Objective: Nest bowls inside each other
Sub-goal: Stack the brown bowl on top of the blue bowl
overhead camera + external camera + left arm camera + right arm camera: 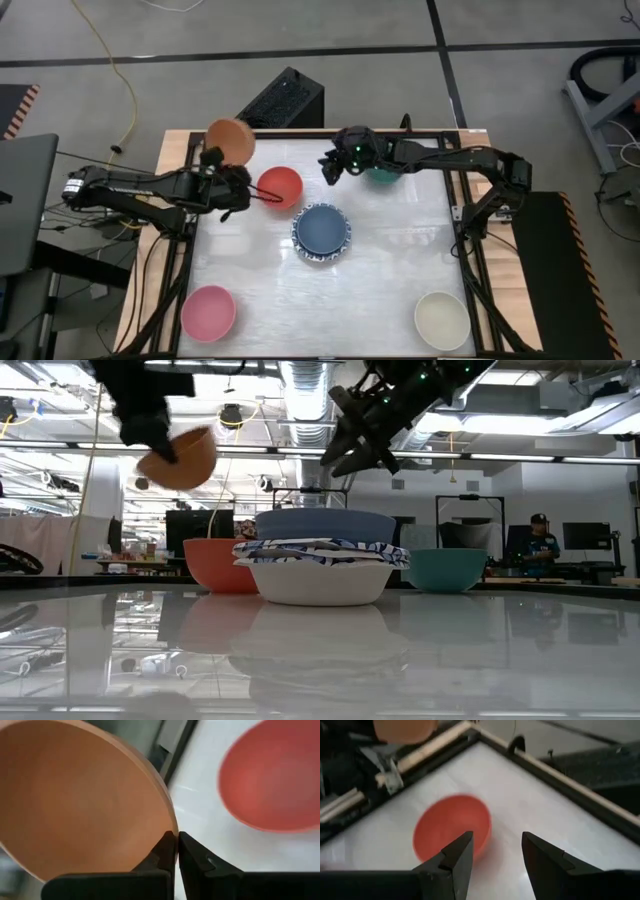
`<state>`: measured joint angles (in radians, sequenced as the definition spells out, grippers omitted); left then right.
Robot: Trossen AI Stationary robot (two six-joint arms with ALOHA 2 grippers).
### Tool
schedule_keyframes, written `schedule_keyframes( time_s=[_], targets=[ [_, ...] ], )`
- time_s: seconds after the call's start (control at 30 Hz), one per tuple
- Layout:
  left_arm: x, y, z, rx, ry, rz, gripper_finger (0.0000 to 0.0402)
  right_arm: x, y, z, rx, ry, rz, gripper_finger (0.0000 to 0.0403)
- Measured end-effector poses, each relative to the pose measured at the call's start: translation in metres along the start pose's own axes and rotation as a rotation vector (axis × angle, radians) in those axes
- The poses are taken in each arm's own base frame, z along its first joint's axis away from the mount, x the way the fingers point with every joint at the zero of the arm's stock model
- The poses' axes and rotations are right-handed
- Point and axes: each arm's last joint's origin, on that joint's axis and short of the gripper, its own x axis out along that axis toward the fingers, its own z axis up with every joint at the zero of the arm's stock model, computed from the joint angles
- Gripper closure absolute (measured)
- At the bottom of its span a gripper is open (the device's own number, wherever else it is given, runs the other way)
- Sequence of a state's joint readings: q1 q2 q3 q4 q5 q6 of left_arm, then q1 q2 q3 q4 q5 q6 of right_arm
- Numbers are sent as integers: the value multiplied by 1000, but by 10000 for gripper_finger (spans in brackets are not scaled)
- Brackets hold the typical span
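Observation:
An orange bowl (231, 142) hangs in the air over the table's far left corner, with my left gripper (214, 158) shut on it. Below and to its right a red bowl (279, 188) stands on the table. At the middle, a blue bowl (321, 230) sits nested in white bowls with blue patterned rims (320, 552). My right gripper (332, 165) hovers open above the table, between the red bowl and a dark green bowl (383, 177) at the far side. It holds nothing. My left gripper pinches the orange bowl's rim (172, 827) between its two fingers (160, 852), one inside the bowl and one outside. The fingers reach it from the bowl's near side. The bowl is lifted clear of the table and tilted (180, 457).
A pink bowl (208, 312) stands near the front left corner and a cream bowl (442, 320) near the front right. A wooden frame (180, 215) borders the white table top. A person (540, 540) stands in the room far behind the table.

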<state>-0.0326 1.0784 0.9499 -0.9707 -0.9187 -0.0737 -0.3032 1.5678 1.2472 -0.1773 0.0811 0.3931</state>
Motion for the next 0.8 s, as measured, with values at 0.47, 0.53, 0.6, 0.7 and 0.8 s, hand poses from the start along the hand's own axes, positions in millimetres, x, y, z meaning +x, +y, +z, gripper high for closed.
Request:
schedule_keyframes(
  time_s=[0.47,0.53,0.6,0.7,0.8],
  targets=[
    [46,-39,44,903,149,269,401,-35,12,73,-168,-206,-56,214],
    [57,-45,46,972,208,314,401,-41,19,81,-237,-246,-97,214],
    [68,-51,48,1002,243,336,401,-48,28,86,-295,-287,-150,214],
    [79,-57,52,1010,263,356,401,-54,38,91,-360,-337,-206,214],
    [84,-61,59,1015,261,380,401,-57,46,93,-386,-371,-204,214]
  ],
)
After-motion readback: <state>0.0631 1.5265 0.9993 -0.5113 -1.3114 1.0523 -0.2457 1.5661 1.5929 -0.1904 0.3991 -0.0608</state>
